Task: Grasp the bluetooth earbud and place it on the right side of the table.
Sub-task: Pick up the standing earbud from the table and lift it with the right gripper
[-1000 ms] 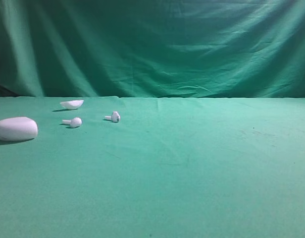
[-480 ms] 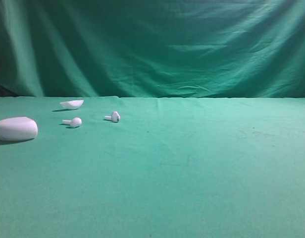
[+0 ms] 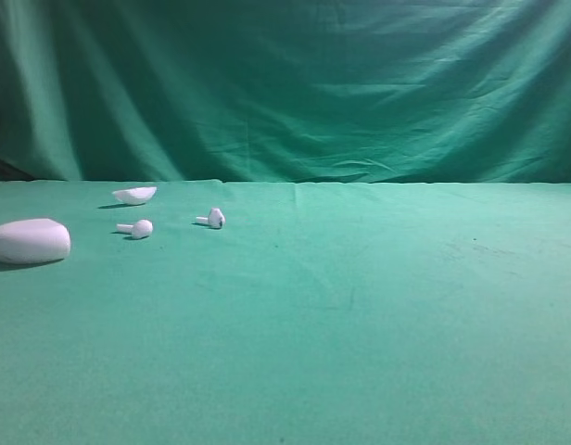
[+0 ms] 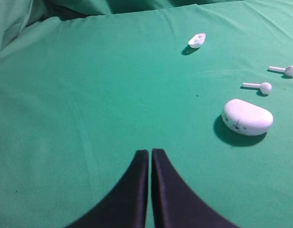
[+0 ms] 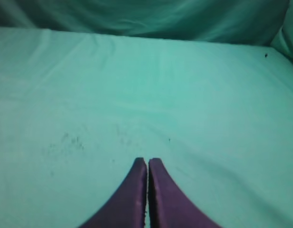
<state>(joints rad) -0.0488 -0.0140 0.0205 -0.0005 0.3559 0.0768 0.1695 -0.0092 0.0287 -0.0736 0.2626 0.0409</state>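
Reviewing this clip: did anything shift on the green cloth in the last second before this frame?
Nothing visibly changed. The tiny white earbud with the dark grey patch, the plain white earbud, the large white oval case and the small white shell-shaped piece lie where they were on the green cloth-covered table; no arm has entered the high view.

Left gripper, jaws together, over the table; case, two earbuds, and lid near its right edge.
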